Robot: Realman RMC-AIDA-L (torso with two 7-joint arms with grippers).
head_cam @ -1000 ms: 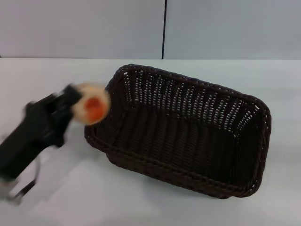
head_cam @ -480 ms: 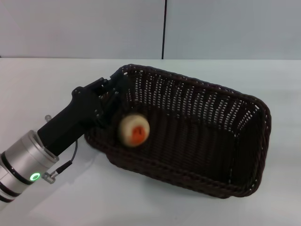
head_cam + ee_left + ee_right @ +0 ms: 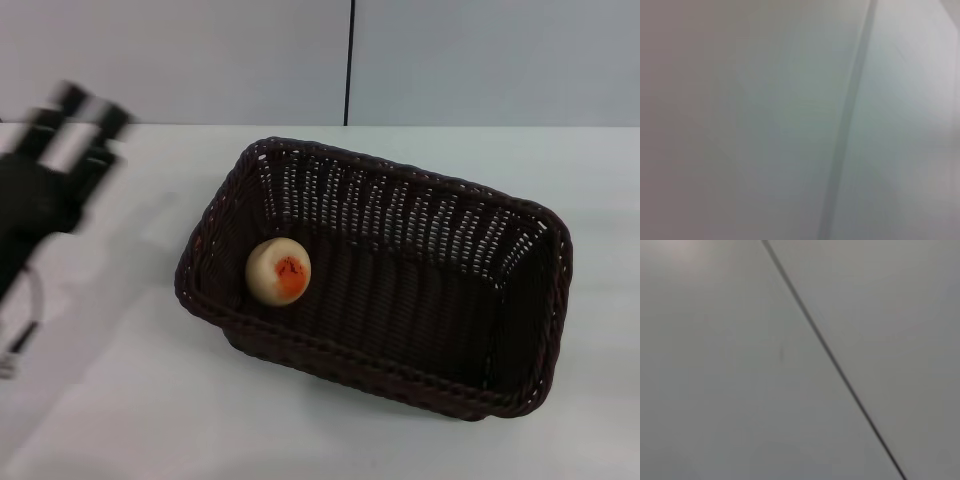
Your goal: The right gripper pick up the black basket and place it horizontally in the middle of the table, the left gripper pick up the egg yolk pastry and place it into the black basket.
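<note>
The egg yolk pastry (image 3: pixel 278 271) sits inside the black basket (image 3: pixel 400 200), down at the end nearest the left gripper (image 3: pixel 78 122), with its orange patch facing up. The left gripper is up high and well off to the side of the basket – it is a blur, so I cannot tell how wide it is open. The basket rests on the white table (image 3: pixel 150 400).
</note>
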